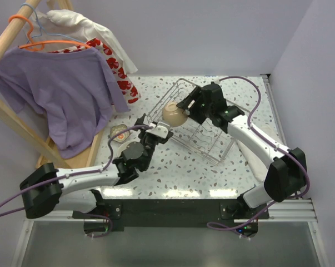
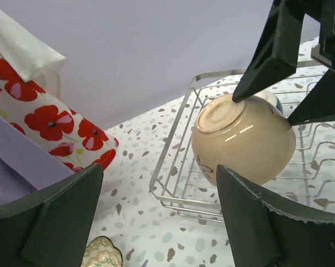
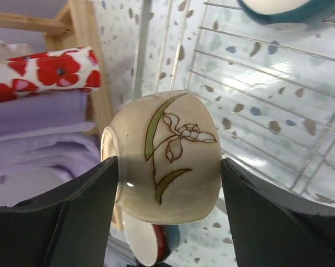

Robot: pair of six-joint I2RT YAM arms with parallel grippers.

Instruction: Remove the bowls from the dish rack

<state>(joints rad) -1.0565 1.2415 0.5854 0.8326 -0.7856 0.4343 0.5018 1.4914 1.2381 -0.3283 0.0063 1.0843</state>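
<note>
1. Left arm (image 1: 84,178): white tubular links, black joint housings, blocky black shoulder.
2. Right arm (image 1: 250,136): matching white links and black joints.
3. Purple cable (image 1: 3,207) along the left arm; second purple cable (image 1: 260,97) along the right.
4. Left gripper fingers (image 2: 56,217): dark grey, matte, wedge-shaped, one edge rough.
5. Right gripper fingers (image 3: 67,222): black, broad, flat-faced.
6. Base plate (image 1: 167,210): black, on a silver rail (image 1: 300,208).
</note>
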